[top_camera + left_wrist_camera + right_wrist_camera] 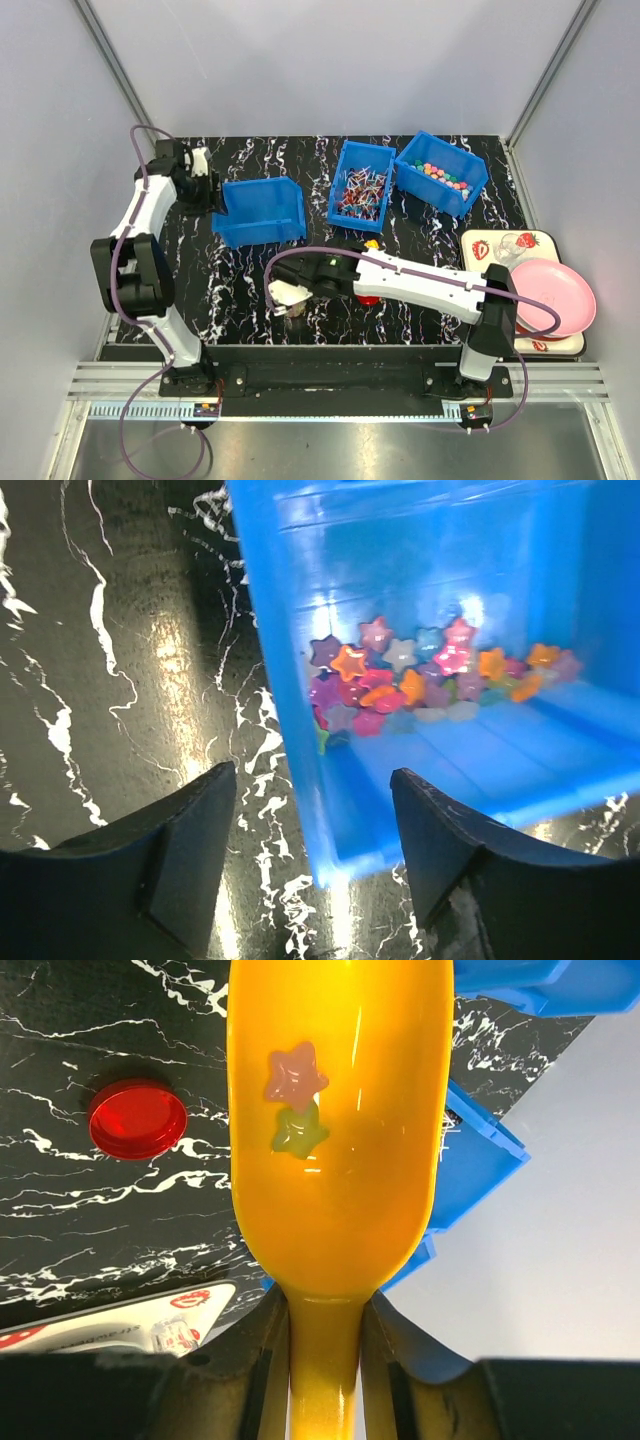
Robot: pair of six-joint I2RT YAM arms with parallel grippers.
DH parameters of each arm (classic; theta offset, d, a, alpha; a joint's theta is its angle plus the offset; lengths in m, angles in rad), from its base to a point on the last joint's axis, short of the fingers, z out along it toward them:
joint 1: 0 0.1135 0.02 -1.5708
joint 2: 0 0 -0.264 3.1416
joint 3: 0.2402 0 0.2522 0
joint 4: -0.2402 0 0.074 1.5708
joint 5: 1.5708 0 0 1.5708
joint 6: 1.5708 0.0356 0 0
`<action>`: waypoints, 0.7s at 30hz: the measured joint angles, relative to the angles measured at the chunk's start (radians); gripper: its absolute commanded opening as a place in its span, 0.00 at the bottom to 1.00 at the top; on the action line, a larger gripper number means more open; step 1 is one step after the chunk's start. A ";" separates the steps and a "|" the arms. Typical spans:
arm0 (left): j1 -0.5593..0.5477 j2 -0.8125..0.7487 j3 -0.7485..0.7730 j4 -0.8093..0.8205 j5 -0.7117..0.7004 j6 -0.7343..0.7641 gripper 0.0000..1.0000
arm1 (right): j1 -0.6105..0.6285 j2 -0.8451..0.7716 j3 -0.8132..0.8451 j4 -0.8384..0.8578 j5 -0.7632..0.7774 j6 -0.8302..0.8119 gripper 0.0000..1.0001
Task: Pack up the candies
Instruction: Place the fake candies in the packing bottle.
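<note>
Two star candies (293,1072) in yellow scoop (340,1190), right fingers (235,1370) clamped on its handle; left fingers (180,870) spread open at blue bin (285,680).

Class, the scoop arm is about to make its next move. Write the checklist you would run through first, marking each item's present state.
1. Scoop held: right gripper shut on the yellow plastic scoop by its handle. Ok.
2. Load aboard: a pink star candy and a green star candy lie in the bowl. Ok.
3. Bin steadied: left gripper open, the blue plastic bin wall between its fingers, ungripped. Not ok.
4. Lid out of the way: flat round red lid lies on the table, off to the scoop's side. Ok.
5. Container to fill: not visible. Cannot tell.
</note>
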 measured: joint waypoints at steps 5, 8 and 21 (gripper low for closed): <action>0.000 -0.051 0.000 0.000 0.014 0.005 0.69 | 0.018 0.019 0.000 0.002 0.043 -0.009 0.00; 0.003 -0.068 0.000 -0.001 0.024 0.008 0.69 | 0.031 0.027 0.001 0.002 0.063 -0.011 0.00; 0.016 -0.089 -0.019 0.003 0.055 0.012 0.69 | 0.057 0.060 0.013 -0.017 0.170 -0.114 0.00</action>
